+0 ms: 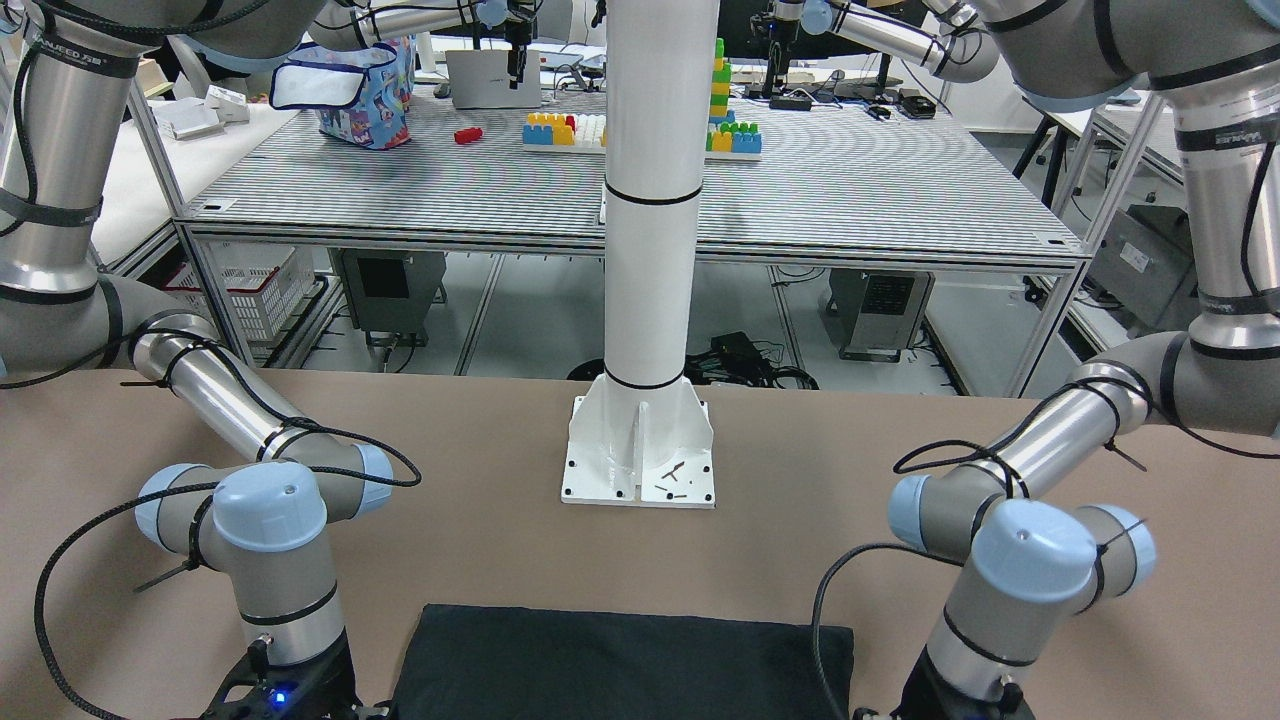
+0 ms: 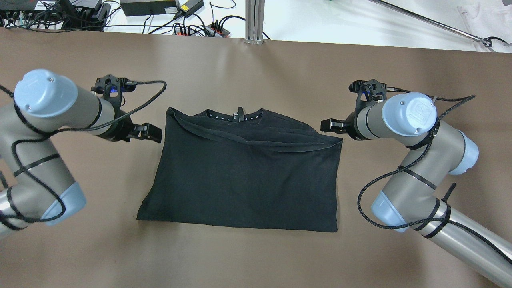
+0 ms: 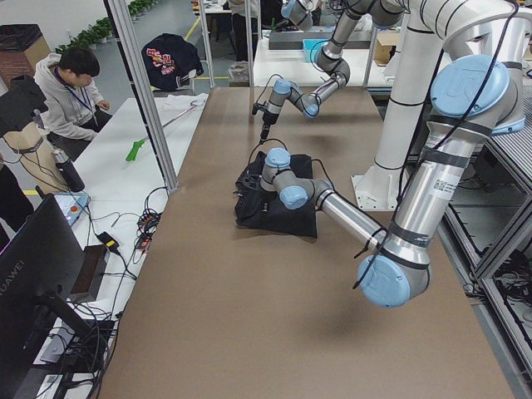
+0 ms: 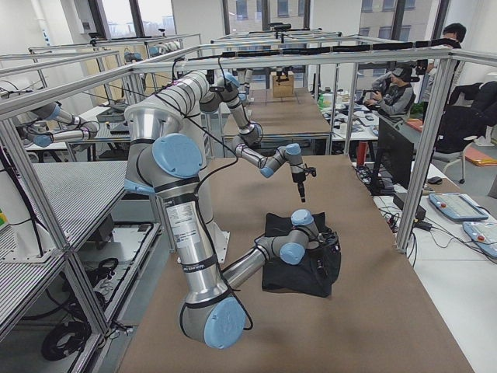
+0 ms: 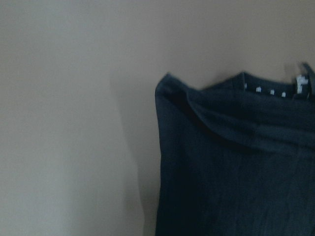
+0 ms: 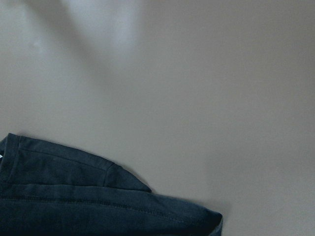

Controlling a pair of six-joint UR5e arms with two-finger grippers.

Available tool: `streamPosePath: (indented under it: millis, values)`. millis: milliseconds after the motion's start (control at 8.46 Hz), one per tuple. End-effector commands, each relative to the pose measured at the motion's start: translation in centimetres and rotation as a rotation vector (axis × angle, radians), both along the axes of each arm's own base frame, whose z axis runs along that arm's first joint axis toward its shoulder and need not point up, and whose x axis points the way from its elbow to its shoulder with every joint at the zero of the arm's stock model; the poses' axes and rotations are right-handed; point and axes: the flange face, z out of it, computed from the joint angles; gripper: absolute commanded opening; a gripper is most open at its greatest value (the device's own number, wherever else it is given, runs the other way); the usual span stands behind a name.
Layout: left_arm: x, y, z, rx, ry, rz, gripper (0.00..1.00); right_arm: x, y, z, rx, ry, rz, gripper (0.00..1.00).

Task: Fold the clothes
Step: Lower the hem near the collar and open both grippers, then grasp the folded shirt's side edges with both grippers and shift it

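Though cropped in front view, black garment (image 2: 244,180) whole overhead; both jaws' spacing indiscernible.

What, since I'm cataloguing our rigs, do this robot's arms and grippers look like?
Both the left arm and right arm have silver tubes, grey joints and light-blue round caps; one right-arm cap bears a logo. A black braided cable loops along each, held by black ties. The left gripper and right gripper are black, with a small blue light beside each.
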Motion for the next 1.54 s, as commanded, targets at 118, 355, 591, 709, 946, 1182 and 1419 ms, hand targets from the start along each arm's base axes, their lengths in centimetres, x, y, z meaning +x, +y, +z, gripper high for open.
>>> streamPosePath:
  millis: [118, 355, 591, 709, 946, 1182, 1419]
  values:
    - [3.8, 10.1, 7.2, 0.049, -0.03, 0.108, 1.0, -1.5, 1.4, 0.1, 0.009, 0.003, -0.031, 0.94]
    - [5.7, 10.3, 8.4, 0.03, -0.033, 0.095, 1.0, -1.7, 1.7, 0.4, 0.008, 0.007, -0.035, 0.94]
    - [7.6, 12.2, 8.5, 0.03, -0.035, 0.141, 0.97, -2.4, 2.2, 0.3, 0.012, 0.007, -0.045, 0.94]
    - [8.2, 12.8, 8.5, 0.029, -0.034, 0.154, 0.94, -2.4, 2.2, 0.5, 0.01, 0.009, -0.045, 0.94]
    - [8.5, 13.1, 8.7, 0.025, -0.038, 0.161, 0.77, -2.3, 2.3, 1.2, 0.002, 0.017, -0.045, 0.94]
    - [9.0, 13.6, 9.0, 0.02, -0.042, 0.171, 0.51, -2.3, 2.3, 1.2, 0.003, 0.018, -0.042, 0.94]
    - [9.4, 13.9, 8.9, 0.021, -0.041, 0.179, 0.43, -2.3, 2.4, 1.3, 0.002, 0.019, -0.045, 0.94]
